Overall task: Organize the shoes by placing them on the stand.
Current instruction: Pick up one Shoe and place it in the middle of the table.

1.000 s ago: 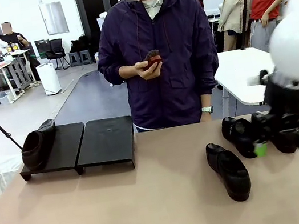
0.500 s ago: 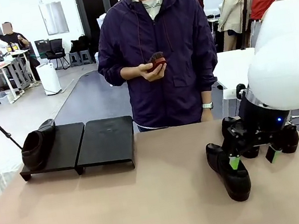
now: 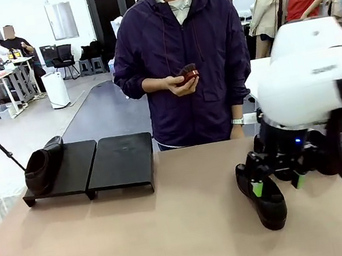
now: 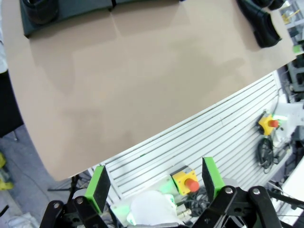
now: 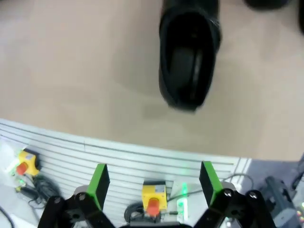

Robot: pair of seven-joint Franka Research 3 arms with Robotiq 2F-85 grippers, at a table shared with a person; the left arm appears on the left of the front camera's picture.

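Observation:
One black shoe (image 3: 41, 168) lies on the left platform of the black stand (image 3: 120, 158). Another shoe (image 3: 264, 201) lies on the table at the right, heel toward me. My right gripper (image 3: 277, 184) hangs open just above it, nothing between its green pads. In the right wrist view that shoe (image 5: 189, 61) lies ahead of the open right gripper (image 5: 153, 184), apart from the fingers, and a further shoe (image 5: 266, 3) peeks in at the top edge. My left gripper (image 4: 154, 183) is open and empty off the table's near edge, with the stand (image 4: 95, 9) far ahead.
A person stands at the far side of the table, holding a small brown brush in one hand. The right arm's white body (image 3: 315, 82) covers the table's far right. A yellow stop button (image 4: 186, 180) sits under the table edge.
My right arm has swung left from the far right pair of shoes to above the nearer shoe, staying open. The person's hands shifted slightly right. The left arm is still.

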